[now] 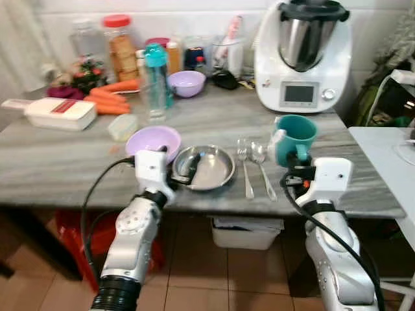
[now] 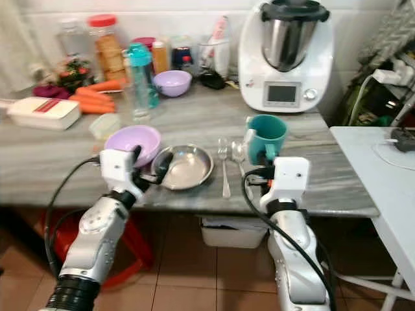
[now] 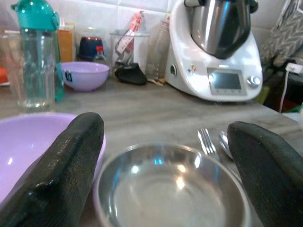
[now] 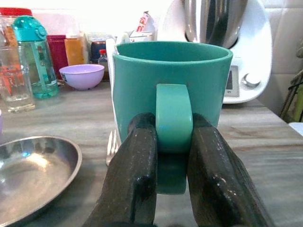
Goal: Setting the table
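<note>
Holding the teal ceramic mug (image 4: pixel 173 109) by its handle, the right hand (image 4: pixel 173 156) has its two black fingers pinched shut on both sides of the handle loop. The mug is round and smooth, with a wide open top, and it is held upright in the air above the grey marble-look table (image 1: pixel 58 162). Its handle points back at the right hand.

Just to the mug's left lie a shiny metal fork (image 1: pixel 245 170) and a shiny metal spoon (image 1: pixel 262 165), side by side. Left of them sits a shallow shiny steel bowl (image 1: pixel 209 170), and a pale purple plastic bowl (image 1: pixel 152 141) is touching or almost touching its left side.

The left hand (image 3: pixel 165 156) is open wide at the near rim of the steel bowl. One finger (image 3: pixel 71 156) is by the purple bowl and the other finger (image 3: pixel 267 165) is by the fork. The steel bowl lies in the gap between them.
</note>
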Controlling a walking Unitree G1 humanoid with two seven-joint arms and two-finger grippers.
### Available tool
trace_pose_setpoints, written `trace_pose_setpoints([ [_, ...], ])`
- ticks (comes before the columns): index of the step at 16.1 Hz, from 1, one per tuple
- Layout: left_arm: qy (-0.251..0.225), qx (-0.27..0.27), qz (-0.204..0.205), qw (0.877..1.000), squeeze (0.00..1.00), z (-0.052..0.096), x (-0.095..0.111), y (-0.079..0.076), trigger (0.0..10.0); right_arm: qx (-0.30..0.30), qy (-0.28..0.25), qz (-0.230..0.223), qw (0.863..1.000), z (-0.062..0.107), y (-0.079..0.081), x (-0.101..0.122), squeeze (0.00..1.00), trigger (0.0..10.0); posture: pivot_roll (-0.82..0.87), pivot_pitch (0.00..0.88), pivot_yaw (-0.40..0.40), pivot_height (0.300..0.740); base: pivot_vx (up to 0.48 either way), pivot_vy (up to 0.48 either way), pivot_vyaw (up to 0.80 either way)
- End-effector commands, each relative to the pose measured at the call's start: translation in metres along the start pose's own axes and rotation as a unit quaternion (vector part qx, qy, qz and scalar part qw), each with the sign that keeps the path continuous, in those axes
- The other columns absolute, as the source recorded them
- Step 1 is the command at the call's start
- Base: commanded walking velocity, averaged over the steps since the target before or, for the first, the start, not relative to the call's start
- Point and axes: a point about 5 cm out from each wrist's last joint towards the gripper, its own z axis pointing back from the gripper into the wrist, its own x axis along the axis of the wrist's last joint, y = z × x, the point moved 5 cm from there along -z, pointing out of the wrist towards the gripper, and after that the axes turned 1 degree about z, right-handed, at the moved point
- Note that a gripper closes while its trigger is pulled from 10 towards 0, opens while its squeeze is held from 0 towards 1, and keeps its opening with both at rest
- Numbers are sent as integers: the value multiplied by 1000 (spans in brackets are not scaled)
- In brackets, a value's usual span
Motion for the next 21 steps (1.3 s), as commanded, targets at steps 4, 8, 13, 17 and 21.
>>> trace_pose_setpoints([
  [4, -5, -13, -5, 1000, 0, -3, 3, -8, 10000, -9, -14, 6, 1000, -1, -7, 8, 0, 10000, -93, 0, 25, 740, 274, 0, 250],
  [8, -17, -9, -6, 1000, 0, -1, 9, -8, 10000, -9, -14, 8, 1000, 1, -8, 8, 0, 10000, -96, 0, 26, 740, 62, 0, 669],
  [13, -8, -20, -23, 1000, 0, 9, 6, -7, 10000, -13, -14, 6, 1000, 1, -8, 8, 0, 10000, -94, 0, 29, 740, 0, 0, 647],
  [17, 13, -42, -28, 999, 0, 24, -4, -5, 10000, -19, -16, 14, 1000, -1, -18, 10, 0, 10000, -92, 2, 26, 740, 0, 0, 0],
  [21, 46, -87, -18, 995, 0, 40, -19, -12, 10000, -42, -16, 43, 998, -12, -41, 12, 0, 10000, -91, 6, 26, 740, 0, 0, 0],
])
